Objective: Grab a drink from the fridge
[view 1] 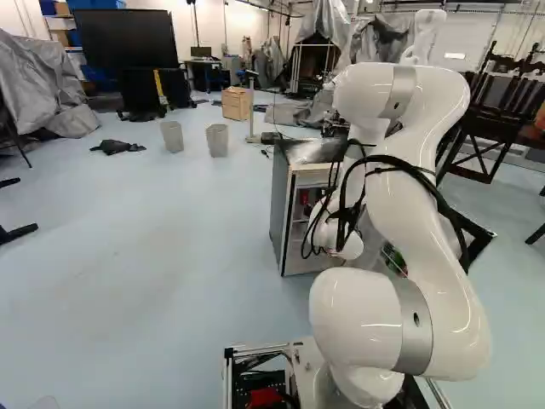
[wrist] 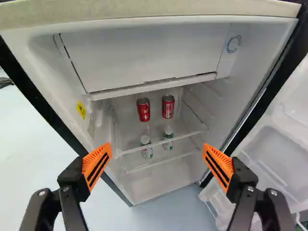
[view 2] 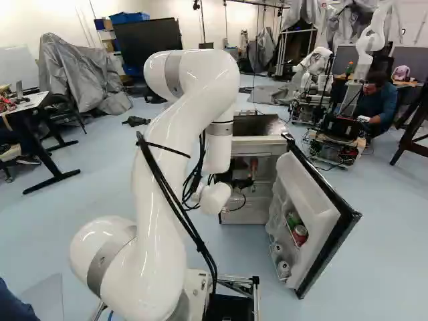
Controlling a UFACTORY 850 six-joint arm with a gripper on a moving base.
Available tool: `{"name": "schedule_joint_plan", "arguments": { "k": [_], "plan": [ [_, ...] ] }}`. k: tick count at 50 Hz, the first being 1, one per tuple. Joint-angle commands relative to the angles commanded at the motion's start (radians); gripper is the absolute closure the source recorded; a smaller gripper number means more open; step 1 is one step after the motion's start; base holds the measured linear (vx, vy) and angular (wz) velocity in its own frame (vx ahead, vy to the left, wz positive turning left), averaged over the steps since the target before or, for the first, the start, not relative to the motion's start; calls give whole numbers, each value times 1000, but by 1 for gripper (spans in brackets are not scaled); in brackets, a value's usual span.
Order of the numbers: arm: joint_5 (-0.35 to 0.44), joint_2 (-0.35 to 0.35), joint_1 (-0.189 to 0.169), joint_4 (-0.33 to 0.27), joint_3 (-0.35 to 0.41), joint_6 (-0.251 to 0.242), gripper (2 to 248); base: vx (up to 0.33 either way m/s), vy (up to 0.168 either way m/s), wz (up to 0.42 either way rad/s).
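In the right base view my gripper (view 2: 242,182) reaches toward the front of the fridge (view 2: 262,142), whose door (view 2: 309,212) stands open. The wrist view shows the gripper (wrist: 158,163) wide open at the fridge's mouth, with nothing between its orange pads. Ahead of it, two red cans, one (wrist: 143,109) beside the other (wrist: 168,106), stand upright on a clear shelf. Beneath that shelf are two bottles with pale caps, one (wrist: 147,147) next to the other (wrist: 168,138). Door racks hold a red can (view 2: 300,234) and other drinks.
Above the cans is the freezer compartment's flap (wrist: 149,57). The open door reaches out to the arm's right. Two grey bins (view 1: 172,136) and a wooden box (view 1: 236,103) stand farther off. Another robot (view 2: 372,40) and a seated person are at the back right.
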Motion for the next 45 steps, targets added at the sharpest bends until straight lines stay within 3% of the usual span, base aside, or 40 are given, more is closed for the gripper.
{"name": "schedule_joint_plan", "arguments": {
  "k": [45],
  "plan": [
    [0, -211, -35, -14, -200, 0, 3, 0, 0, 0]
  ]
}}
